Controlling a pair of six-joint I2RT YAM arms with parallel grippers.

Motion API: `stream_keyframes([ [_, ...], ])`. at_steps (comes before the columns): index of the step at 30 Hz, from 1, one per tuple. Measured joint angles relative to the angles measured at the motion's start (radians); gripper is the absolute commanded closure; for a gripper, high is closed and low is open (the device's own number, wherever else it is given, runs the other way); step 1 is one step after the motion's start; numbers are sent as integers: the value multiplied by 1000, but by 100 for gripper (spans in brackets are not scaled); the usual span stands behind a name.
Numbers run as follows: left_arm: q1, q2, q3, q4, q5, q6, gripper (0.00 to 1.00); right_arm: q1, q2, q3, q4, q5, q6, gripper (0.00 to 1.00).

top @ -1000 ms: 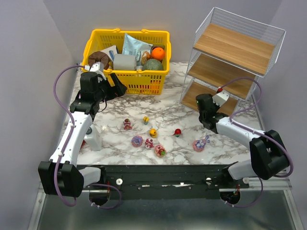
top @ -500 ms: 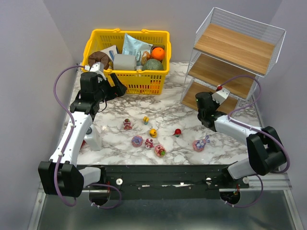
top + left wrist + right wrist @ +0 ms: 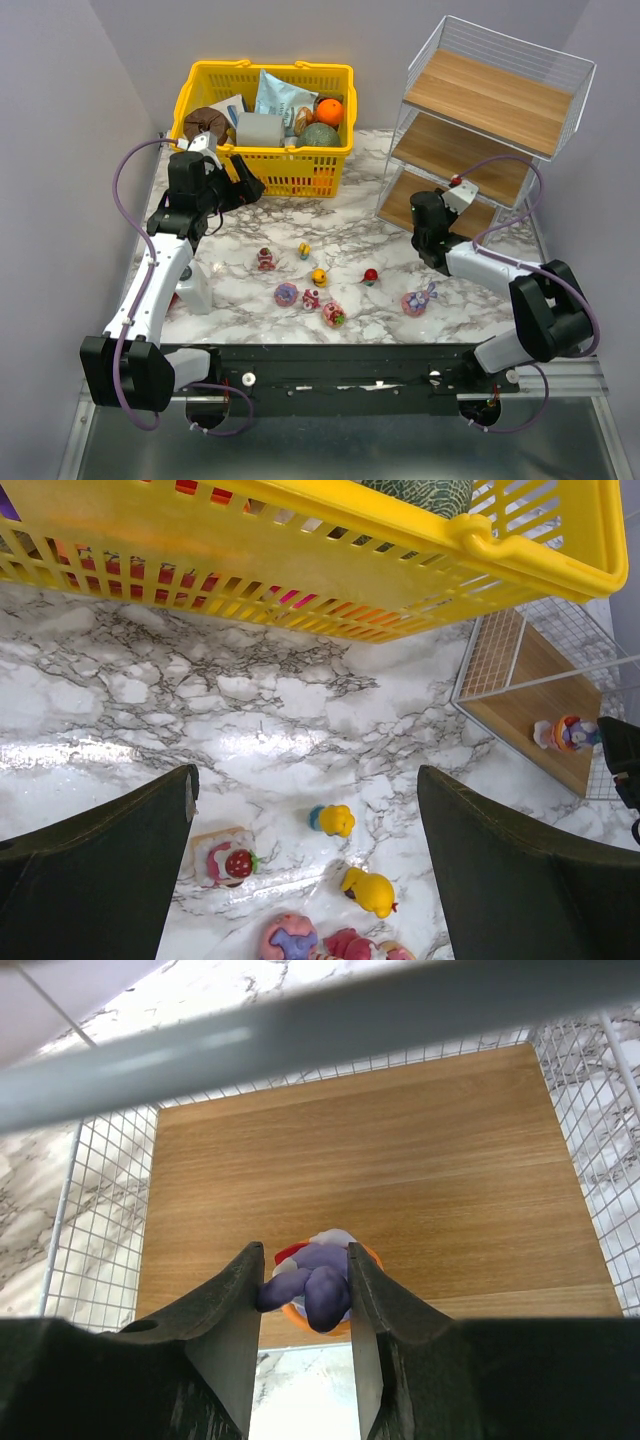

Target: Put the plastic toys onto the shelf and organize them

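The right gripper (image 3: pixel 305 1258) is reached into the lowest tier of the shelf (image 3: pixel 470 150), and its fingers (image 3: pixel 235 1310) are seen clamped on the 2 sides of a purple figurine (image 3: pixel 318 1285) with orange and red parts. The figurine is held just over the near edge of the bottom board (image 3: pixel 400 1160); whether it already rests on the wood cannot be told. The left gripper (image 3: pixel 307 780) is held above the worktop (image 3: pixel 350 230) in front of the yellow basket (image 3: pixel 290 160), its fingers spread wide with nothing between them. 8 more toys (image 3: pixel 320 277) are scattered on the worktop between the 2 arms, well apart from the shelf.

The toys are judged to be very light, stiff and smooth-skinned, so little squeeze is needed, yet a rounded body could easily be squirted out of the fingers. Each is best taken across its widest middle, low on the body, not by ears, beaks or toppings. Because the boards look tilted, a toy should be set down gently so that it is not tipped or sent sliding.
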Motion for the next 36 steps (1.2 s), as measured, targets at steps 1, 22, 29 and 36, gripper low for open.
stream_keyframes([
  [1, 0, 0, 0, -1, 0, 0, 1, 0, 3, 0, 4, 3, 0, 56],
  [22, 0, -2, -4, -3, 0, 1, 1, 5, 48, 29, -43, 92, 75, 47],
  [29, 0, -12, -4, -4, 0, 5, 1, 6, 63, 55, -84, 116, 107, 37],
  [36, 0, -16, -4, -10, 0, 5, 1, 6, 63, 56, -90, 115, 108, 35],
])
